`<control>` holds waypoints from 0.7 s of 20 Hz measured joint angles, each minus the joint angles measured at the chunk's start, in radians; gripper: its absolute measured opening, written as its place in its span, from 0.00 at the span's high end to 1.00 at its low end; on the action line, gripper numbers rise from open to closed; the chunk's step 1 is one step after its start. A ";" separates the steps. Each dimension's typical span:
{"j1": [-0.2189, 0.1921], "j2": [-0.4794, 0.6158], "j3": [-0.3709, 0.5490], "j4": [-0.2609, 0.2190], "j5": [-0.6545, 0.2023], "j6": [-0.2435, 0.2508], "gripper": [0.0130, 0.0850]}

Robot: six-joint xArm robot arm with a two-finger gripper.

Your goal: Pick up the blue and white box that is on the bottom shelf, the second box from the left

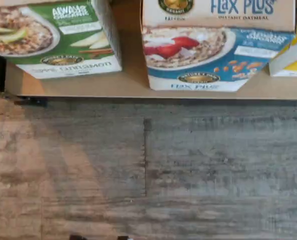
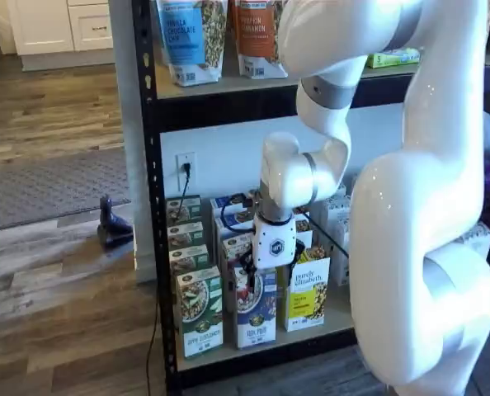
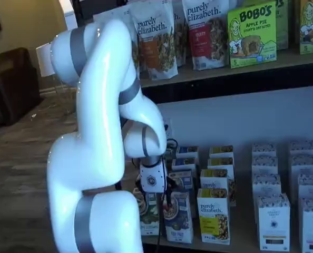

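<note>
Here, in the wrist view, the camera is looking down over the front edge of the bottom shelf (image 1: 133, 87), with grey wood floor (image 1: 148, 170) filling most of the picture. The blue and white box (image 1: 208, 60) is standing at the shelf's front edge, a green and white box (image 1: 58, 37) just beside it on one side and a yellow box (image 1: 293, 50) on the other; the dark fingertips are just showing at the bottom edge.

In a shelf view, the white arm (image 2: 410, 206) is bending down in front of the rack, and the gripper (image 2: 271, 276) is hanging out in front of the blue and white box (image 2: 256, 309), which is sitting at the front of its row. The black fingers (image 2: 248, 272) are showing dark against the boxes, standing wide apart, with nothing held between them.

In the other shelf view, the gripper (image 3: 162, 197) is hovering in front of the boxes, between the green and the blue one, not touching them as far as I can tell.

This looks like the approach step: the box is untouched. The next move is calling for a shift in over the shelf, then a lowering over the box's narrow top, fingers straddling it, clear of both neighbours
</note>
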 joint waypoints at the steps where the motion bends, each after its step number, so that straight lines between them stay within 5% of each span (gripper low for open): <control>1: -0.002 0.024 -0.024 -0.001 0.003 -0.002 0.00; 8: -0.020 0.140 -0.147 0.046 0.013 -0.062 0.00; 14: -0.049 0.211 -0.243 0.026 0.032 -0.072 0.00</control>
